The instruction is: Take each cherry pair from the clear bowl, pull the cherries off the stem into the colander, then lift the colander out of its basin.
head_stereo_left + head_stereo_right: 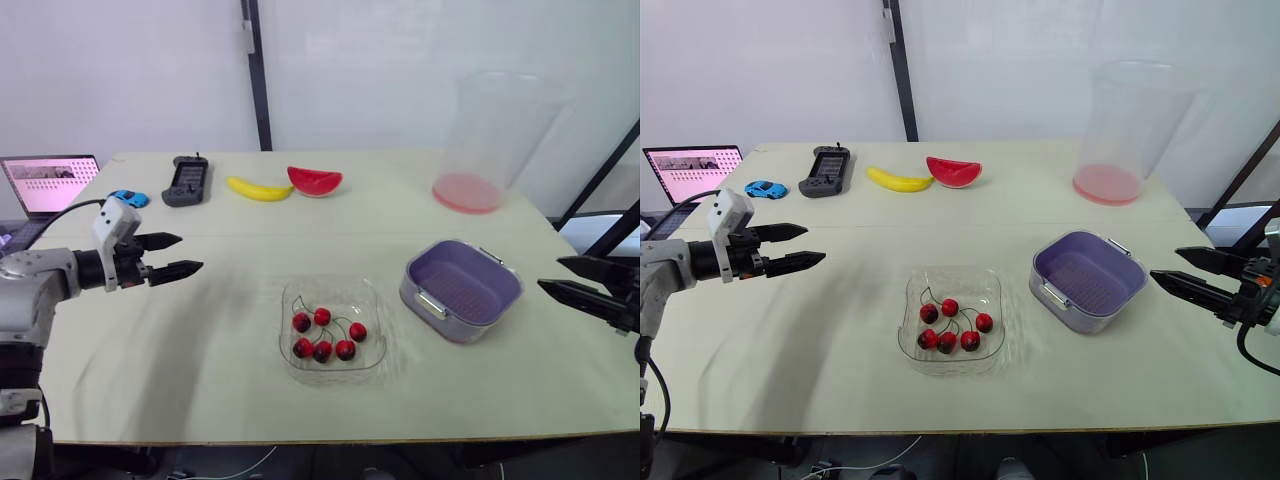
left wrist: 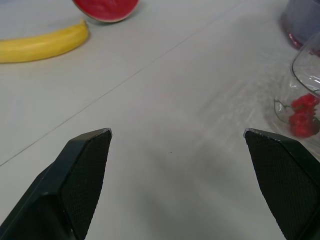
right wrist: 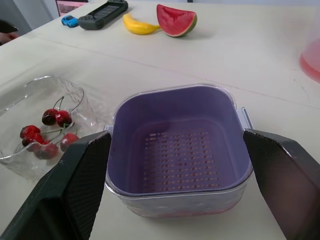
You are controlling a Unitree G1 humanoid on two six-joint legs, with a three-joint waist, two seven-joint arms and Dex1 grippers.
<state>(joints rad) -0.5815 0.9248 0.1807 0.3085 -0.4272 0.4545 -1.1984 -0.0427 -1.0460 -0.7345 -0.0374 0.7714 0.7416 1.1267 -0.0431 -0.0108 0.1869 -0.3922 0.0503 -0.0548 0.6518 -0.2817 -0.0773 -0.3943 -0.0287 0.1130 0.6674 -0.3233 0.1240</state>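
Left eye view puts the cherries [image 1: 322, 338] in the clear bowl [image 1: 372, 300] near the table's [image 1: 200, 330] front middle. The purple colander [image 1: 470, 290] sits in its basin [image 1: 430, 305] just right of the bowl. Both claws hover empty, fingers apart: the left claw [image 1: 190, 252] well left of the bowl, the right claw [image 1: 550, 273] past the colander by the table edge. A banana [image 1: 259, 189], watermelon [image 1: 315, 181] and tall tub [image 1: 490, 140] stand far back, with bare table between.

Laptop [image 1: 50, 184] partly off left edge
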